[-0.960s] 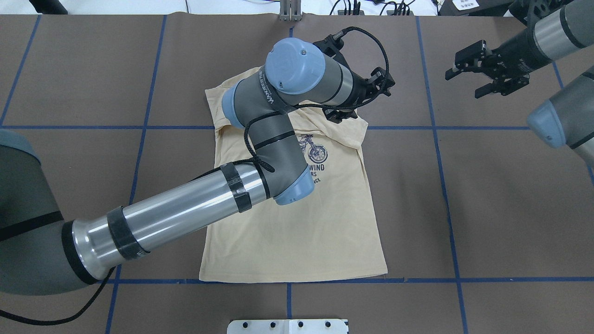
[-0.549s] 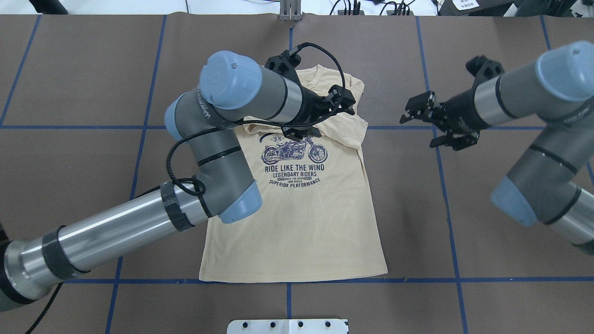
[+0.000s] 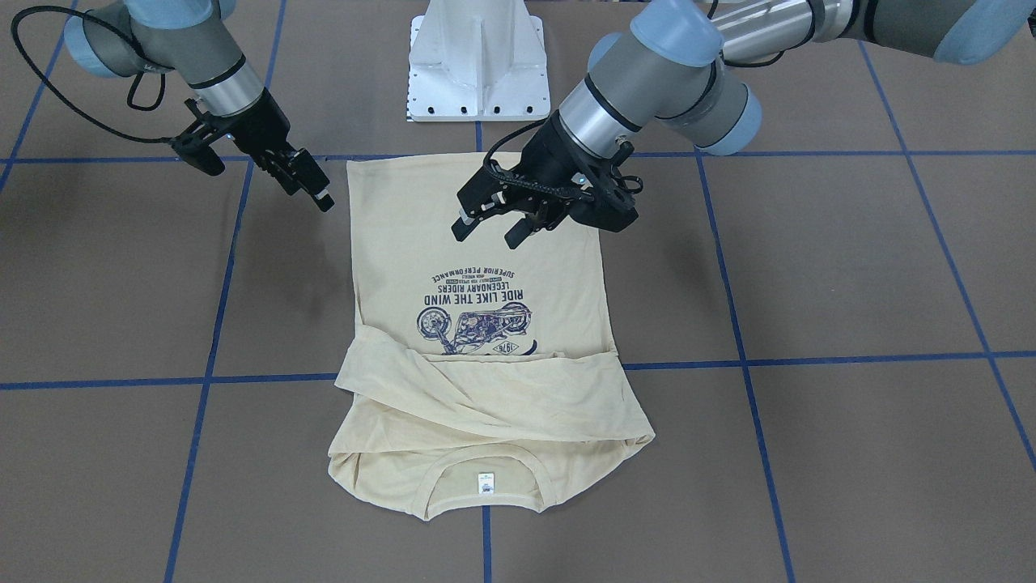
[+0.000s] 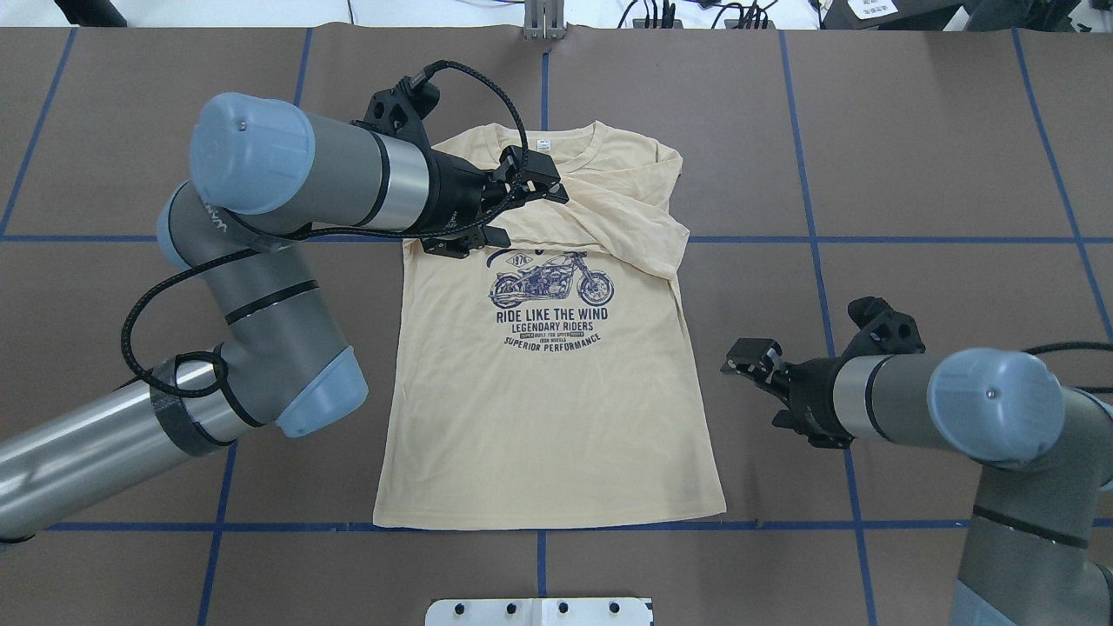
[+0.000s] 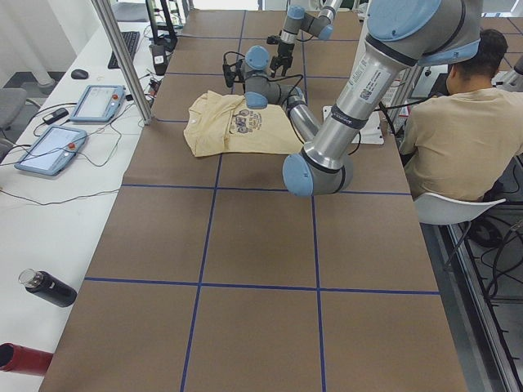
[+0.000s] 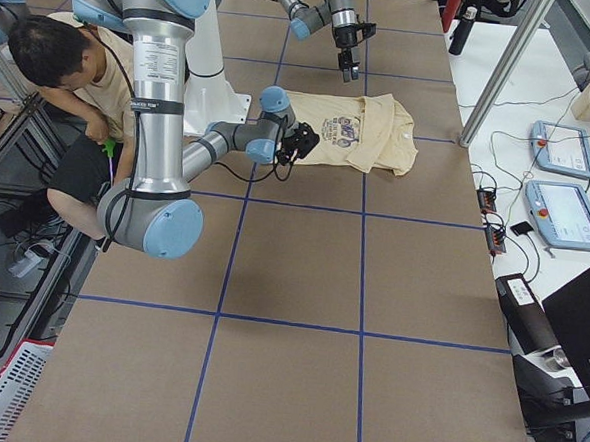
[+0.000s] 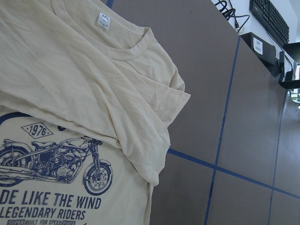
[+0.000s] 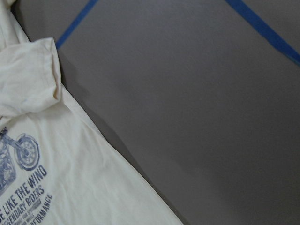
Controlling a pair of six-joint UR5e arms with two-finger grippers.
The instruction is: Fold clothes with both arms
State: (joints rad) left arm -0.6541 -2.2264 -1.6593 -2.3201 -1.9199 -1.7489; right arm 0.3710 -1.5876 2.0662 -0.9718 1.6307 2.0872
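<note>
The cream-yellow shirt (image 4: 548,417) lies flat on the brown table with its motorcycle print up and its hem toward the robot. Both sleeves are folded across the chest, just below the collar (image 3: 484,478). My left gripper (image 4: 532,216) hovers open and empty above the shirt; in the front view the left gripper (image 3: 486,235) stands over the shirt's lower half. My right gripper (image 4: 748,391) hangs open and empty just off the shirt's right edge, beside the hem corner (image 3: 350,166). The left wrist view shows the folded sleeve (image 7: 140,140), and the right wrist view shows the shirt's side edge (image 8: 70,178).
The white pedestal base (image 3: 477,73) stands at the robot's edge of the table. A seated person (image 5: 458,131) is beside the base. Tablets (image 5: 98,102) and bottles (image 5: 49,287) lie on a side bench. Blue tape lines (image 4: 869,524) grid the brown surface.
My left arm has swung left, carrying its open gripper from the shirt's shoulder on my right to over the middle of its upper chest. My right arm has come toward me along the shirt's right edge.
</note>
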